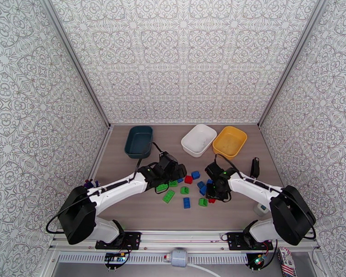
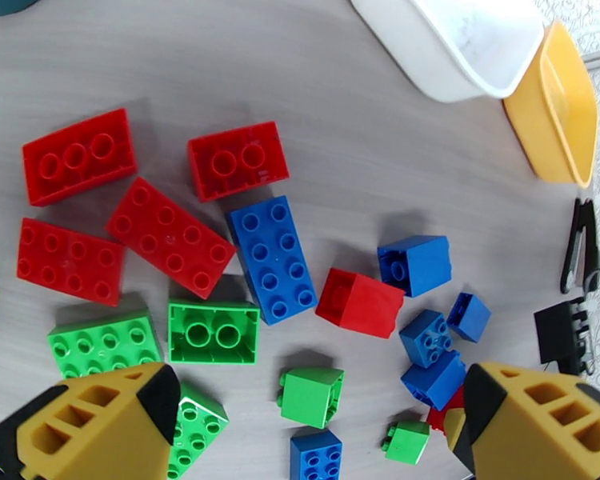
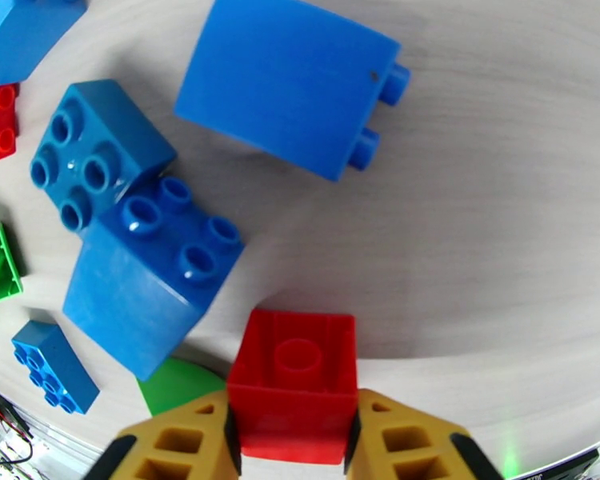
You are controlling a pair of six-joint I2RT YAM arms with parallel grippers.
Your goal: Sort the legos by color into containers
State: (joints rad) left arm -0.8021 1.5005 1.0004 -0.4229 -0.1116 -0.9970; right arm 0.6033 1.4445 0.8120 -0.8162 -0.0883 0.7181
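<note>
My right gripper is closed snugly on a small red brick, yellow fingers pressing two opposite sides, its hollow underside turned to the wrist camera. Blue bricks lie just beside it on the table. My left gripper hangs spread wide, holding nothing, over the scattered red, green and blue legos. Beyond the pile sit the dark teal tub, white tub and yellow tub
</note>
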